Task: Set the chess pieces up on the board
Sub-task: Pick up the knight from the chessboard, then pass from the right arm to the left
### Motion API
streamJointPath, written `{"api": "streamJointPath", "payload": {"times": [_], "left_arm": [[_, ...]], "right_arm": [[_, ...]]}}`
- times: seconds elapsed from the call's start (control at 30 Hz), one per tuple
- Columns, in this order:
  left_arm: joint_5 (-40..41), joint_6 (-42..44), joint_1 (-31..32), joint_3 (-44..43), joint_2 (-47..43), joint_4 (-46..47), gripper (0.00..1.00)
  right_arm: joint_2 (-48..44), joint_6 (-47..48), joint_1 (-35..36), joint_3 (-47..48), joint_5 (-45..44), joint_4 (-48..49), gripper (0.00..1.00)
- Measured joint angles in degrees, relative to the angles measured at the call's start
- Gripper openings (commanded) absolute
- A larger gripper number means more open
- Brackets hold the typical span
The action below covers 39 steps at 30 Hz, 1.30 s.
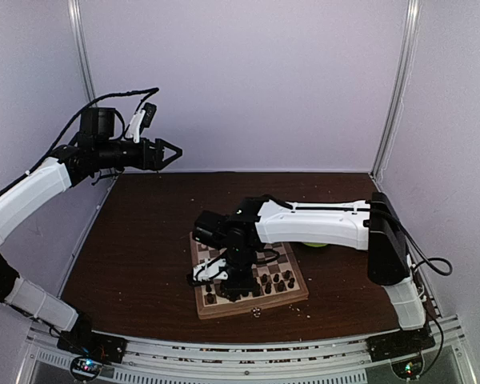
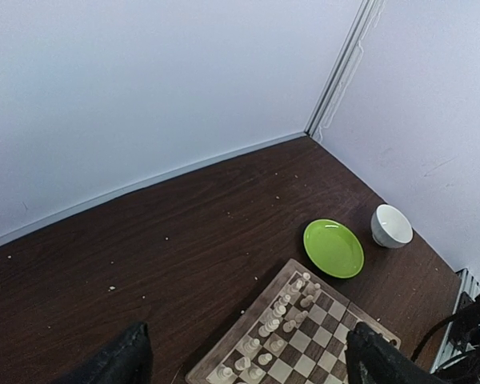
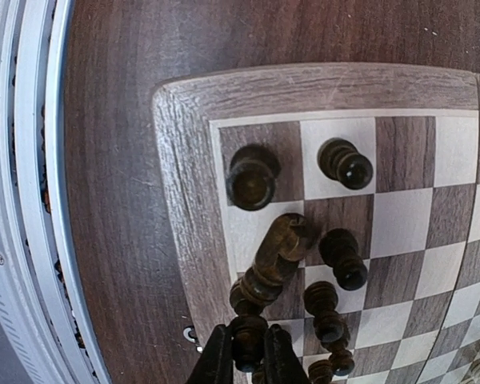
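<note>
Far left, the left end effector [image 1: 173,152] hangs high above the bench [image 1: 144,240], well apart from the work; its wrist view shows its fingers [image 2: 120,360] spread wide with nothing between them. Toward the middle lies the board [image 1: 256,309], close to the bench's front edge; pale chess pieces [image 2: 276,324] line one side and dark ones crowd a near corner. There the right end effector [image 3: 246,352] is clamped on the head of a dark piece [image 3: 248,326] standing tight among its neighbours; just beside it a knight-like piece [image 3: 276,252] lies tipped across the squares (upright ones flank it). The step in hand looks like lifting the held piece out; a straight vertical rise would best spare the crowd; then set it down centred on a free square, letting go only once it stands. Right of the board sit a green plate [image 2: 334,248] and a white bowl [image 2: 390,226].
</note>
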<state>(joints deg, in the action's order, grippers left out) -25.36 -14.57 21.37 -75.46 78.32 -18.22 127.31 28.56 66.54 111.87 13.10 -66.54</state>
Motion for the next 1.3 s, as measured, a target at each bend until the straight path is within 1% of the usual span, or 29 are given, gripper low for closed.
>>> {"api": "streamJointPath", "payload": {"times": [0.13, 0.23, 0.33, 0.43, 0.5, 0.57, 0.6, 0.7, 0.77, 0.87, 0.93, 1.07, 1.17, 1.3], "left_arm": [[0.1, -0.1, 0.0, 0.0, 0.0, 0.1, 0.98], [0.5, -1.4, -0.6, 0.5, -0.2, 0.7, 0.98], [0.6, -4.3, -2.6, 2.0, -0.5, 2.3, 0.98], [0.3, -6.5, -4.4, 3.0, -0.7, 3.3, 0.9], [-0.5, -7.6, -5.0, 3.1, -0.7, 3.7, 0.82], [-2.4, -9.1, -5.0, 3.4, -1.1, 4.0, 0.76], [-3.9, -9.9, -5.0, 4.6, -1.9, 5.0, 0.76], [-7.9, -13.0, -4.3, 13.1, -7.0, 7.9, 0.77], [-9.8, -14.7, -2.9, 20.6, -11.3, 8.4, 0.77], [-12.3, -17.4, -0.3, 28.9, -14.3, 9.8, 0.77], [-13.5, -19.3, 3.8, 33.2, -16.0, 10.8, 0.77], [-15.1, -23.4, 9.1, 38.0, -17.0, 14.6, 0.75], [-15.5, -26.2, 11.6, 39.7, -16.8, 18.6, 0.71], [-15.6, -29.2, 15.0, 40.7, -13.8, 24.7, 0.69]], "right_arm": [[-0.2, 0.2, 0.6, -0.1, 0.6, -0.1, 0.11], [-1.2, 0.2, 0.6, -0.5, 0.7, 0.0, 0.1], [-3.3, 0.3, 0.6, -1.6, 0.8, 0.2, 0.1], [-6.8, 0.7, 0.6, -3.3, 0.7, 0.3, 0.09], [-9.4, 1.1, 0.6, -4.3, 0.3, 0.5, 0.09], [-12.2, 1.5, 0.6, -4.9, -0.2, 0.6, 0.09], [-13.3, 1.6, 0.6, -5.0, -0.5, 0.7, 0.09], [-16.5, 1.8, 0.6, -5.5, -1.4, 1.2, 0.09], [-18.3, 2.1, 0.6, -5.8, -2.0, 1.6, 0.09], [-19.5, 2.4, 0.5, -6.1, -2.8, 1.9, 0.09], [-19.7, 2.6, 0.4, -6.3, -3.1, 2.1, 0.09], [-19.7, 2.8, 0.2, -6.8, -3.9, 2.3, 0.09], [-19.7, 2.8, 0.2, -6.8, -4.2, 2.5, 0.09], [-19.7, 2.7, 0.2, -6.8, -4.4, 2.6, 0.09]]}}
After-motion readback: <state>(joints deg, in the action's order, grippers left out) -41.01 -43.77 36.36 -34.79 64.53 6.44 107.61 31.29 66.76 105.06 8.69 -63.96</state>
